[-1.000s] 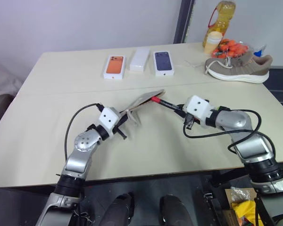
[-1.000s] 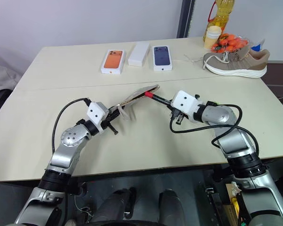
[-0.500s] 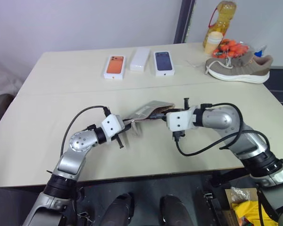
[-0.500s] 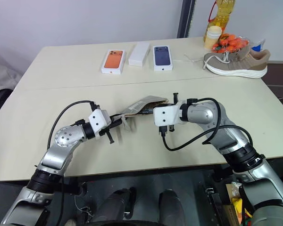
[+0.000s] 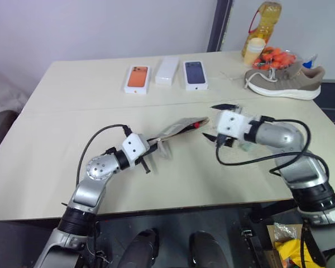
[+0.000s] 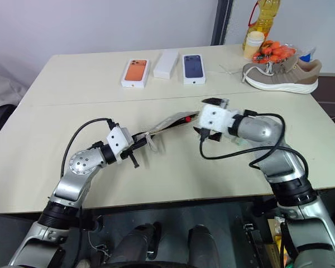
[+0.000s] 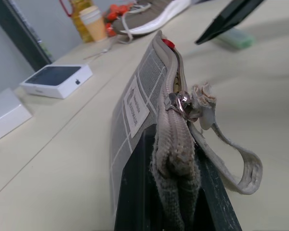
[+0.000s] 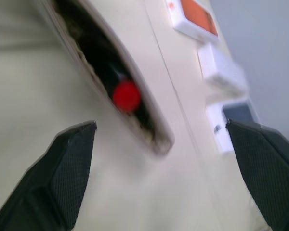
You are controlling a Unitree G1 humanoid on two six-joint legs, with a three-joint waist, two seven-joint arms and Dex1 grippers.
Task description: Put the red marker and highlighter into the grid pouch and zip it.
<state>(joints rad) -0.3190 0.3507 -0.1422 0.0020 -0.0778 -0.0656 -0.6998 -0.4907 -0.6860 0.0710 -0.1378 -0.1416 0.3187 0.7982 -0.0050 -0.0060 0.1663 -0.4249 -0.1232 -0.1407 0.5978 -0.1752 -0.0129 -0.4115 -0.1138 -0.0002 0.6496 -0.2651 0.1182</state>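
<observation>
The grid pouch (image 5: 176, 129) is held off the table, tilted, with my left gripper (image 5: 148, 154) shut on its near end. In the left wrist view its zipper pull (image 7: 180, 102) and beige strap (image 7: 231, 155) hang beside the label. The red marker (image 5: 198, 125) sits inside the pouch, its red end (image 8: 126, 95) showing in the open mouth. My right gripper (image 5: 215, 121) stands open just right of that mouth, holding nothing. The highlighter (image 7: 236, 38) lies on the table beyond the pouch, under the right gripper.
An orange phone box (image 5: 137, 79), a white box (image 5: 166, 71) and a blue phone box (image 5: 195, 74) lie in a row at the back. A shoe (image 5: 285, 81), a bottle (image 5: 259, 22) and a bag of orange items (image 5: 271, 56) crowd the far right corner.
My right gripper pushed the red marker into the pouch mouth, then opened and drew back to the right. The left gripper kept its hold on the pouch.
</observation>
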